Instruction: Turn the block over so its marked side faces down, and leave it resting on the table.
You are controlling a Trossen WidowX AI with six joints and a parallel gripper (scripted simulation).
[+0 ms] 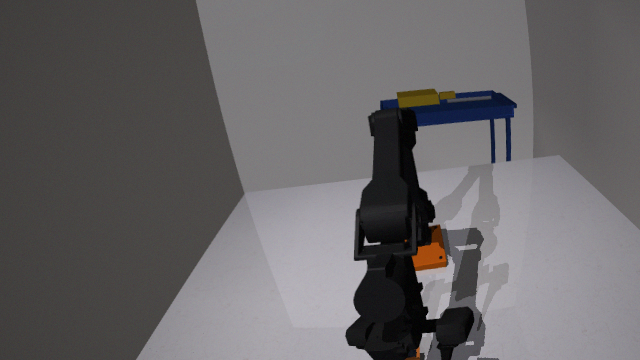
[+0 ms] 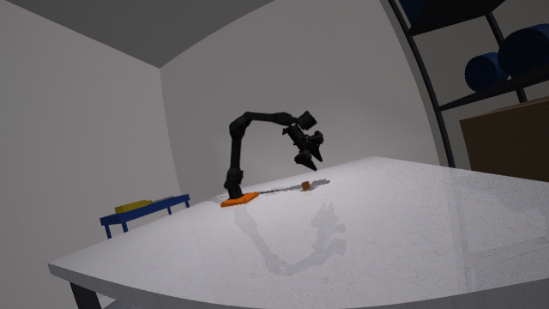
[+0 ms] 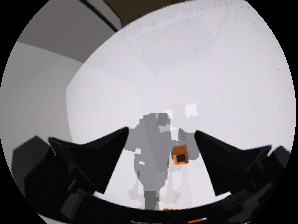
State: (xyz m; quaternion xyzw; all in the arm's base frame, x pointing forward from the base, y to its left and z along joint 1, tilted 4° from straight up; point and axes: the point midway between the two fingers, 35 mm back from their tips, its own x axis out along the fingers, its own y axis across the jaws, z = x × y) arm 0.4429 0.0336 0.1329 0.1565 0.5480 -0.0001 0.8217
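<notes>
The small orange block [image 1: 416, 351] [image 2: 305, 185] [image 3: 180, 154] rests on the table [image 2: 274, 240]. In the wrist view its brighter face, which looks like the top, carries a dark square mark, and a darker brown-orange face shows above it. In the top view the arm hides most of the block at the bottom edge. My gripper [image 2: 319, 166] [image 3: 162, 132] is open and empty, tilted down, and hangs above the block without touching it. In the wrist view the block lies between the spread fingers' outlines, nearer the right finger.
The arm's orange base plate [image 1: 431, 255] [image 2: 240, 200] stands on the table behind the block. A blue stand [image 1: 460, 115] [image 2: 146, 209] with yellow boxes is beyond the table. A shelf rack with blue drums [image 2: 482, 73] and a brown box [image 2: 510, 142] stand off to the right in the exterior view.
</notes>
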